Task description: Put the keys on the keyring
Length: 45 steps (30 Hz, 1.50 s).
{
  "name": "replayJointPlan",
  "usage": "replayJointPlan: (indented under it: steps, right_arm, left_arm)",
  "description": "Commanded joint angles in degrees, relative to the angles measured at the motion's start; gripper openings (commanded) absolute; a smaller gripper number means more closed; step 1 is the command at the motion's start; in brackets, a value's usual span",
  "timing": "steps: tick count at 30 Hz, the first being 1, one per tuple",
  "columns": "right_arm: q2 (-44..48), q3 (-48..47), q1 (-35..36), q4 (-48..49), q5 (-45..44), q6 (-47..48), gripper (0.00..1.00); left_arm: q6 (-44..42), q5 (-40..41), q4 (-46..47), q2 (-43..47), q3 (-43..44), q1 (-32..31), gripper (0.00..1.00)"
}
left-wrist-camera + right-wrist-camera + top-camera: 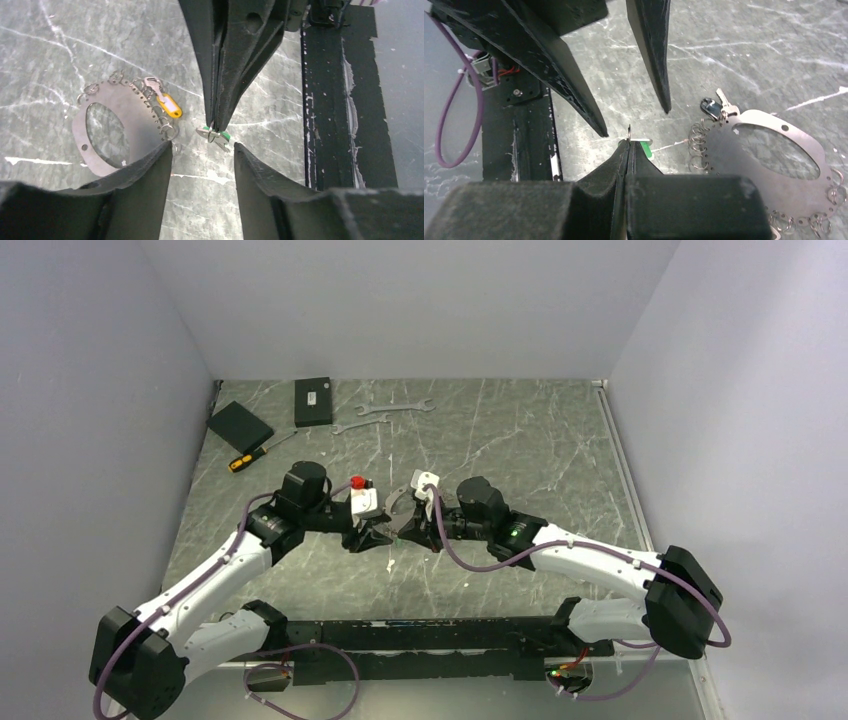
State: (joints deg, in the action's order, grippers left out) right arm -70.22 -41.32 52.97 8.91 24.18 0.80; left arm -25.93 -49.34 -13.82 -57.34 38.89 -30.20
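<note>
Soft, even light comes from overhead. The top view is bright and sharp, with faint, diffuse shadows on the bench point(520, 440) under the arms. In the wrist views the keyring point(131, 106) has a dull sheen without glare. The keys point(215, 134) beside it are crisp. The fingers point(135, 200) of the left hand point(202, 146), nearer the lens than the keyring, blur softly.

Dark green marbled tabletop point(520, 440), plain pale walls point(400, 300), even light

- small silvery keys with green plastic tag point(642, 148): hanging in view just beyond right gripper point(628, 144) pinched tips.
- flat grey metal keyring plate with oval hole point(142, 125): near edge behind left gripper point(202, 147) finger.
- overhead view: keys too small to resolve.
</note>
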Motion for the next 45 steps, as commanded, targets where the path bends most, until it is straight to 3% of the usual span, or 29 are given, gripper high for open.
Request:
replayJointPlan:
  steps: [1,5,9,15,27,45]
  right_arm:
    - [1.9,1.8,0.1,2.3,-3.9,-2.2,0.00]
    - [3.5,3.4,0.1,2.1,-6.9,-3.0,0.00]
    - [4.5,4.6,0.1,2.2,-10.0,-3.9,0.00]
    - [4.4,4.8,0.1,2.2,-12.4,-4.5,0.00]
    - [7.8,6.8,0.1,3.6,-17.3,-5.9,0.00]
    - [13.5,11.0,0.0,7.0,-22.2,-7.4,0.00]
  left_arm:
    - [1.9,4.0,3.8,2.2,-0.6,0.0,0.56]
    - [2.3,6.9,5.3,2.8,-1.3,0.0,0.63]
    - [0.5,10.3,4.1,2.9,-1.4,0.0,0.64]
    - [-1.8,18.3,1.8,0.6,-0.9,0.0,0.58]
    - [-4.0,24.7,2.8,-9.7,1.7,2.4,0.42]
    - [-3.3,19.9,12.2,-25.2,3.5,6.1,0.39]
